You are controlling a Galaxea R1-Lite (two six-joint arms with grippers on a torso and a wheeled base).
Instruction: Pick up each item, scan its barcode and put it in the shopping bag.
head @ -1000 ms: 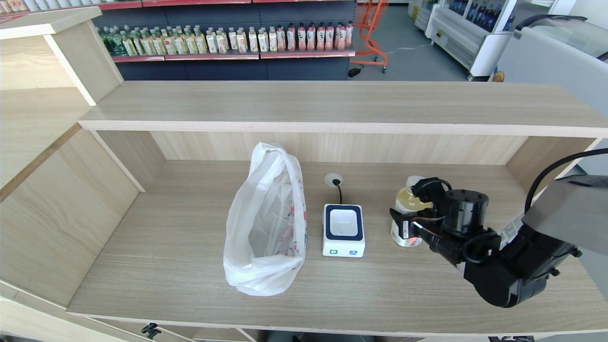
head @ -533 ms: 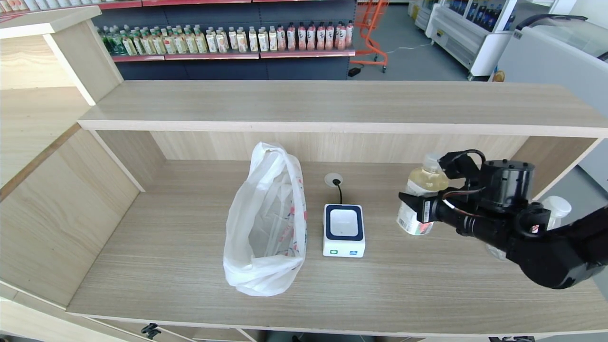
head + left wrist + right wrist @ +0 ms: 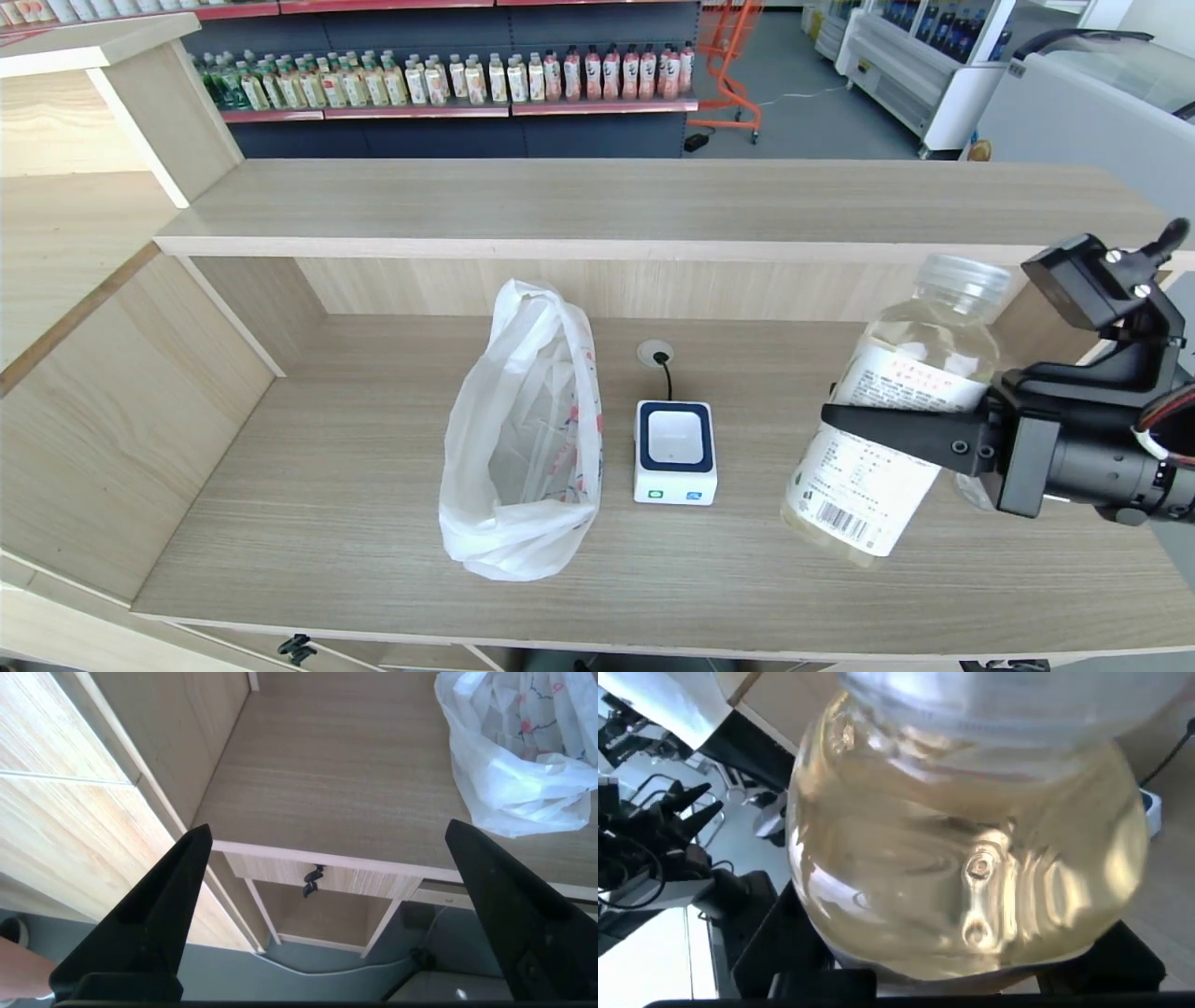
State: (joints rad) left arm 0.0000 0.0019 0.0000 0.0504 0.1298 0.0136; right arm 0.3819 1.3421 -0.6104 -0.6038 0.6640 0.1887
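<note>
My right gripper [image 3: 934, 420] is shut on a clear bottle [image 3: 887, 439] of pale yellow drink with a white label and a barcode near its base. It holds the bottle tilted, high above the right side of the counter. The right wrist view looks along the bottle [image 3: 971, 849], cap end close to the lens. A white and dark blue barcode scanner [image 3: 675, 452] sits mid-counter, left of the bottle. A white plastic shopping bag [image 3: 523, 439] stands open left of the scanner; its corner [image 3: 523, 756] appears in the left wrist view. My left gripper [image 3: 336, 915] is open beyond the counter's front left edge.
The wooden counter [image 3: 327, 523] has a raised back shelf [image 3: 653, 205] and side walls. A cable runs from the scanner to a grommet [image 3: 655, 353]. Another bottle [image 3: 976, 490] stands behind my right gripper. Shelves of drinks line the far wall.
My right gripper has lifted the bottle off the counter, up and toward the camera, tilting it so its barcode label faces out. The bag and scanner stayed put.
</note>
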